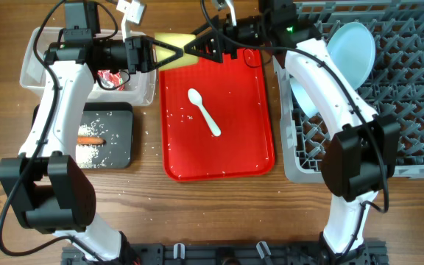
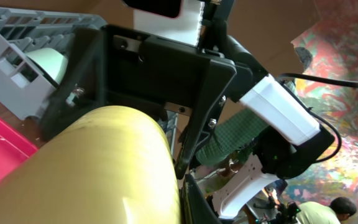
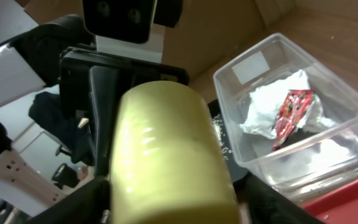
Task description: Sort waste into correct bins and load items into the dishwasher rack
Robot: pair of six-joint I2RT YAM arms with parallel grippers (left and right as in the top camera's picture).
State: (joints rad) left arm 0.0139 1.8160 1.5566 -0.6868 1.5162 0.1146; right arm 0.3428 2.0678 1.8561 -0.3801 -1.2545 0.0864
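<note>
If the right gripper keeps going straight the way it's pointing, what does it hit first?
The yellow cup, close in front of it and held by the left gripper. Contact looks near, though depth is unclear.

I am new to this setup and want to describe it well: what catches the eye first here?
A yellow cup hangs above the far edge of the red tray, between the left pincer and right pincer, which meet there. On the tray lies a white spoon; a pale blue plate stands in the grey rack.
</note>
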